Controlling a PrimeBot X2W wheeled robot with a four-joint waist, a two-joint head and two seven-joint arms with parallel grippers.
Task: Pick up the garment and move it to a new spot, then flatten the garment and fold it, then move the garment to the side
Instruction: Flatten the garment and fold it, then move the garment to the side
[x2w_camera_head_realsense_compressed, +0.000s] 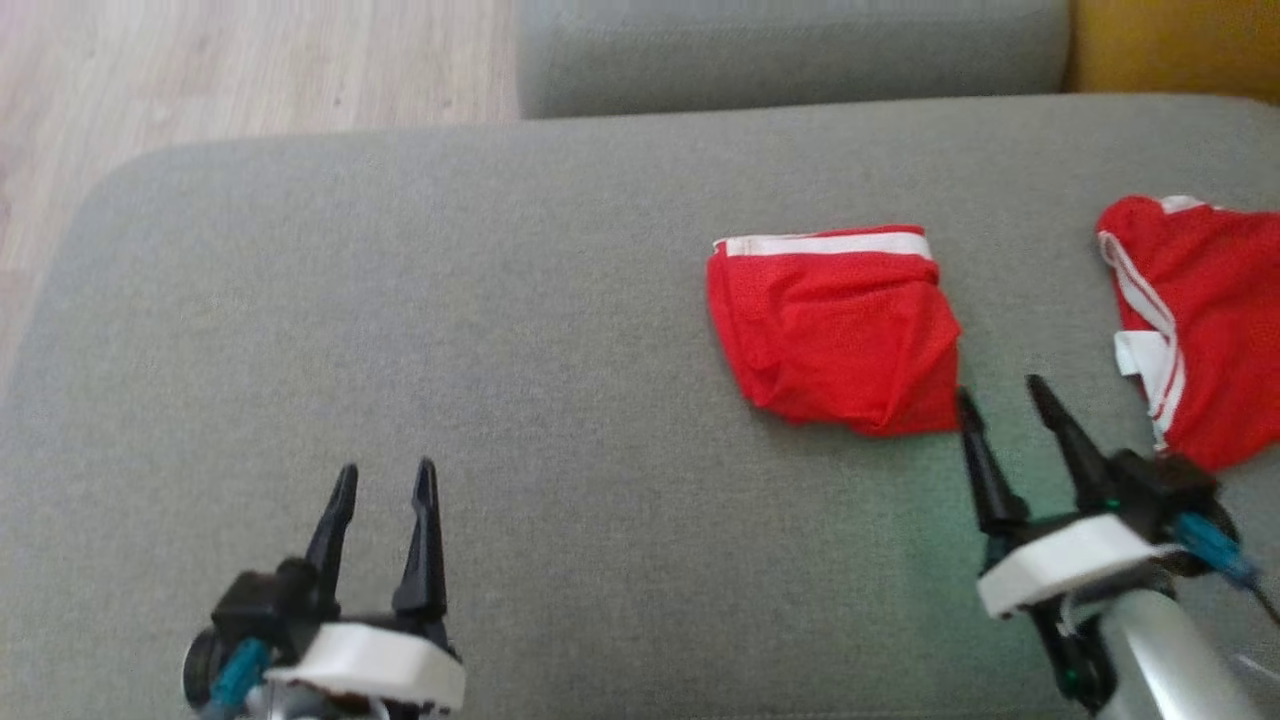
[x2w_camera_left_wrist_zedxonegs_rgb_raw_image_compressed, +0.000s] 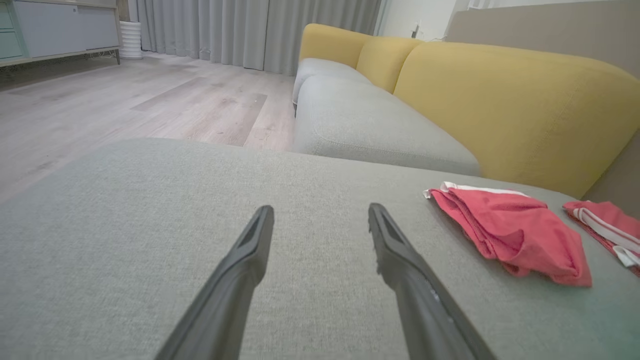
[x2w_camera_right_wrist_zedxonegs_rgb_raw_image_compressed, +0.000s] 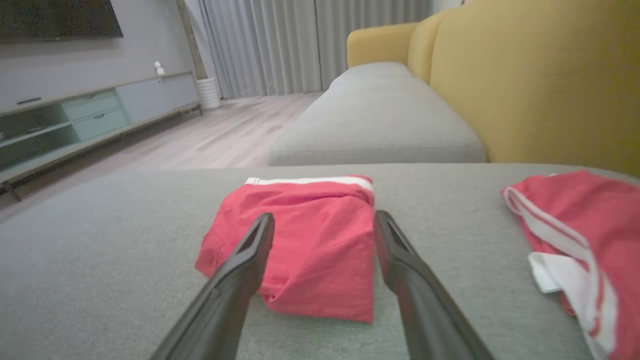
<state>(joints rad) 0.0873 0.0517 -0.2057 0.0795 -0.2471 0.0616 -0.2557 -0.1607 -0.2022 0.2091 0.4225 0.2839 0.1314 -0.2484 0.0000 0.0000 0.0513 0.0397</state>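
**A:** Hovering nearest, low on the left: left gripper (x2w_camera_head_realsense_compressed: 388, 468), fingers spread, holding nothing, hanging over the bare grey cushion (x2w_camera_head_realsense_compressed: 520, 330).

**B:** And lying where, the piece to be shifted?

**A:** Resting flat on the cushion, further out and well off to the right: folded garment (x2w_camera_head_realsense_compressed: 835, 330), well apart from that gripper.

**B:** Sitting closer, then, the other arm?

**A:** Much closer. Right gripper (x2w_camera_head_realsense_compressed: 1000, 392) standing released and empty, pointing ahead and slightly left, with one fingertip just beside the fold's near right corner. Looking along those fingers in the right wrist view, facing the fold almost dead ahead.

**B:** Running which way, the fold?

**A:** Looking roughly square, with the white band (x2w_camera_head_realsense_compressed: 825, 245) stretching left to right along the far edge.

**B:** Crowding anything?

**A:** Sprawling unfolded further right, a second red garment (x2w_camera_head_realsense_compressed: 1200, 330), near the right gripper's other side. Probably calling for the right arm, reaching ahead and left, and steering away from that neighbour.
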